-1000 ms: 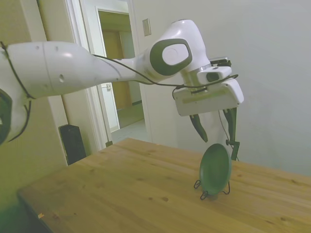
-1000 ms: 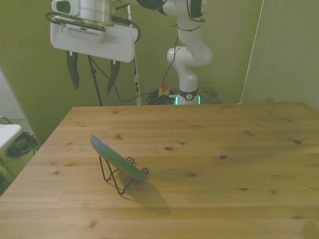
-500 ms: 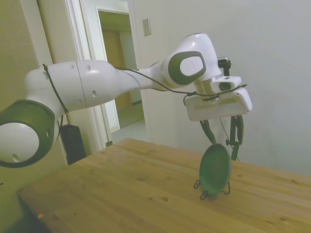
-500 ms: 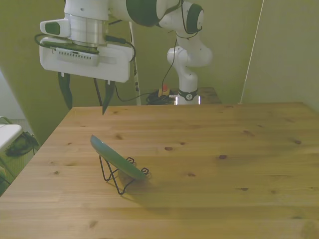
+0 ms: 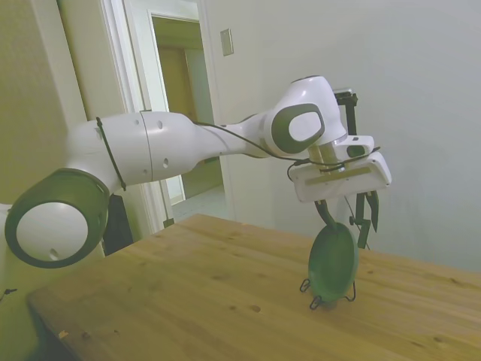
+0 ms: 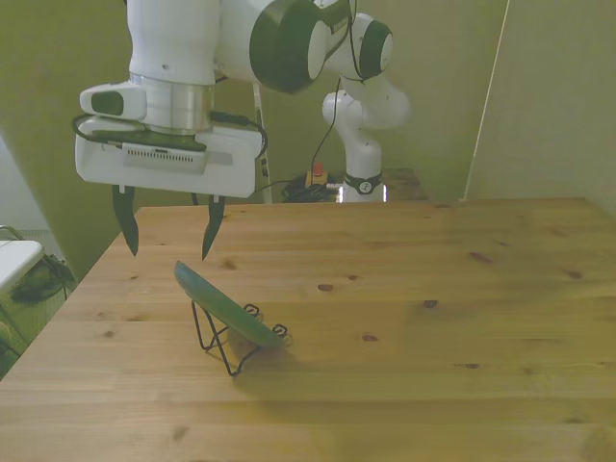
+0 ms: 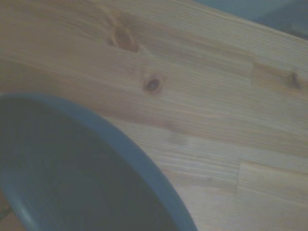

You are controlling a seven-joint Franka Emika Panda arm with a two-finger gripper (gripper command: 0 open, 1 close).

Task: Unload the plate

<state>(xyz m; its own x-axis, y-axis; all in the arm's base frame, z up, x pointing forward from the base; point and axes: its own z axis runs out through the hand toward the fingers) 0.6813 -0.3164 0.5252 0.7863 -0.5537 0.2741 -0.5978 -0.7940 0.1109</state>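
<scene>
plate (image 6: 227, 310) just below open end effector (image 6: 168, 227)

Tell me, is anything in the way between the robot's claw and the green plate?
Nothing visible is. The gripper hangs open just above the plate's upper rim, with only air between them. The plate leans in a black wire stand on the wooden table, and that stand sits underneath, not in the path.

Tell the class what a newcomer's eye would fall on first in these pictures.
First, the big white arm reaching over the wooden table, its open end effector hanging just above a green plate. The plate leans tilted in a black wire stand near the front view's left.
</scene>
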